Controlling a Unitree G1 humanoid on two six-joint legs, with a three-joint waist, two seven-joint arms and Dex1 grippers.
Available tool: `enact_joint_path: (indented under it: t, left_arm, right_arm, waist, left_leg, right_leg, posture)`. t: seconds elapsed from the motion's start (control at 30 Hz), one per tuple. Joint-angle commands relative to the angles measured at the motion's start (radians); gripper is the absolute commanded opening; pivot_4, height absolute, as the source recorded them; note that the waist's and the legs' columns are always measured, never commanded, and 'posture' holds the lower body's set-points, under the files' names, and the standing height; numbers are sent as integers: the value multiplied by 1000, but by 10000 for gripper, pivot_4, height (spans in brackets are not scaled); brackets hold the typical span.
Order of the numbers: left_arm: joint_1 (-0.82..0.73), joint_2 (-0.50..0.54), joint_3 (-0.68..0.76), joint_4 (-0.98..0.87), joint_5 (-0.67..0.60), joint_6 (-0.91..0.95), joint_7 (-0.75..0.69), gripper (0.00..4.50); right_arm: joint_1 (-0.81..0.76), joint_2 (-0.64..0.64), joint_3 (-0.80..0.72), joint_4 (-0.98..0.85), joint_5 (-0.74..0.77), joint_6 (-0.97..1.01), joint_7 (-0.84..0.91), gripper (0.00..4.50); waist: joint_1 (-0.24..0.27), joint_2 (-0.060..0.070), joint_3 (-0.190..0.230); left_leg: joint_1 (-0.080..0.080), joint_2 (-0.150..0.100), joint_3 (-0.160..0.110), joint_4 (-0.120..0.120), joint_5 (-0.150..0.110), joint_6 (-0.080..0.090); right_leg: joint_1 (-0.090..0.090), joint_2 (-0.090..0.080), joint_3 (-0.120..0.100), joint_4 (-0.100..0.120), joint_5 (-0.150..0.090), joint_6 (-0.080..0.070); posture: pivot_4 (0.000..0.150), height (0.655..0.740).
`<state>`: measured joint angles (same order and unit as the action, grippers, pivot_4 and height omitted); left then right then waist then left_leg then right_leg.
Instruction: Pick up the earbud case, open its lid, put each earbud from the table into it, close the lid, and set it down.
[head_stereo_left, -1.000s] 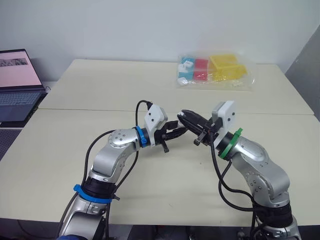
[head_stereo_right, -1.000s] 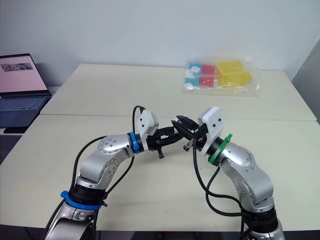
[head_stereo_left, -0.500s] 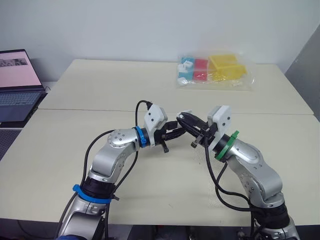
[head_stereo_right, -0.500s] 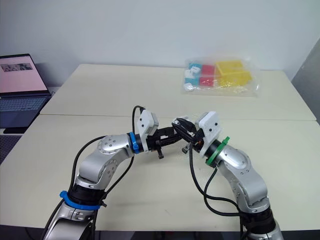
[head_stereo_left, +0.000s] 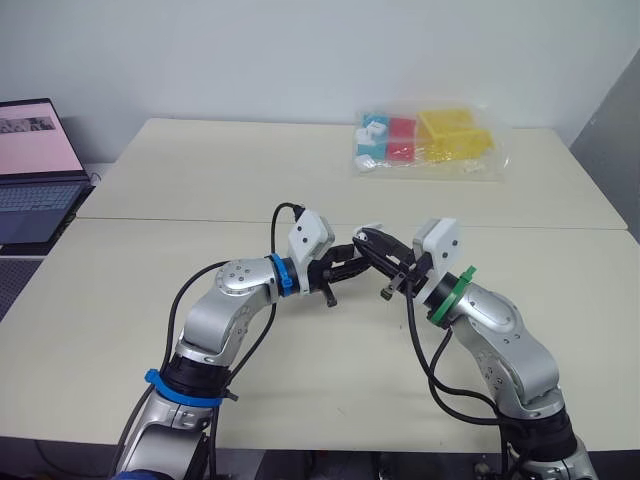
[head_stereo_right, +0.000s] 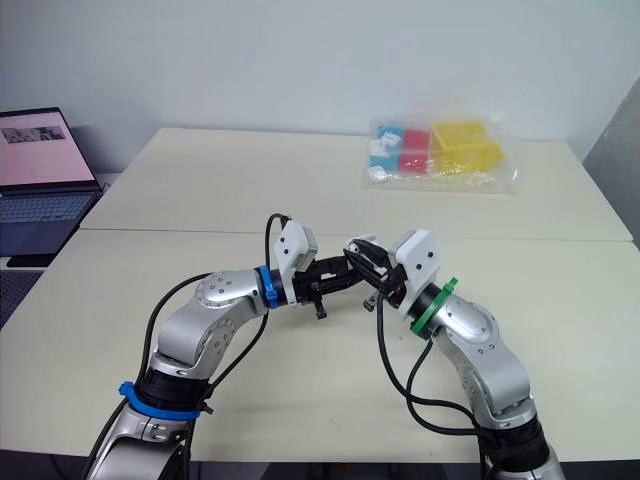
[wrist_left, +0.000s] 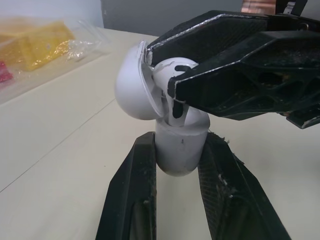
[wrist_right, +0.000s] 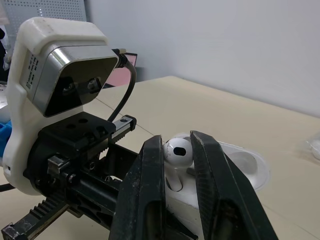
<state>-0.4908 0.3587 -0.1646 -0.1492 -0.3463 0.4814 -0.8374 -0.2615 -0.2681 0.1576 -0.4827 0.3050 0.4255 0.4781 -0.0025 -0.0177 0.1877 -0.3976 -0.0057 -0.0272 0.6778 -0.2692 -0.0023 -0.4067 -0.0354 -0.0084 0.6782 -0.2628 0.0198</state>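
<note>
Right end effector (wrist_right: 176, 141) pinches earbud (wrist_right: 176, 151); left end effector (wrist_left: 179, 142) clamps open case (wrist_left: 180, 156).

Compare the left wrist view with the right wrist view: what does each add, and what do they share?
Left wrist view: the left gripper clamping the earbud case, plus a clear bag of yellow items. Right wrist view: the left arm's wrist camera housing. Both: the right gripper holding an earbud at the open case.
</note>
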Motion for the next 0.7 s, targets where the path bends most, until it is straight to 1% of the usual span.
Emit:
enact_joint_path:
  t: [0.03,0.07,0.1,0.17,0.6,0.7]
  left_arm:
    - [-20,-2,24,-52,-25,-13,5,7697]
    - [-20,-2,24,-53,-25,-12,5,7697]
    - [-19,-1,24,-56,-26,-10,6,7697]
    - [-18,0,23,-60,-28,-7,9,7697]
    - [-12,6,23,-67,-31,-3,15,7697]
    - [-8,9,24,-69,-30,-2,14,7697]
  right_arm:
    - [11,-5,5,-23,8,10,2,17889]
    - [11,-7,7,-24,5,7,4,20772]
    - [10,-12,10,-28,2,4,8,24998]
    - [10,-19,11,-35,0,1,11,31975]
    - [2,-79,-58,-129,50,52,9,32423]
    - [-4,-101,-98,-168,82,81,12,32423]
  waist:
    - [0,0,0]
    - [0,0,0]
    - [0,0,0]
    - [0,0,0]
    - [0,0,0]
    - [0,0,0]
  left_leg:
    - [0,0,0,0,0,0]
    - [0,0,0,0,0,0]
    - [0,0,0,0,0,0]
    - [0,0,0,0,0,0]
    - [0,0,0,0,0,0]
    - [0,0,0,0,0,0]
  right_leg:
    - [0,0,0,0,0,0]
    - [0,0,0,0,0,0]
    - [0,0,0,0,0,0]
    - [0,0,0,0,0,0]
    - [0,0,0,0,0,0]
    - [0,0,0,0,0,0]
  posture:
    - [1500,7400]
    - [1500,7400]
    - [1500,7400]
    - [1500,7400]
    - [1500,7400]
    - [1500,7400]
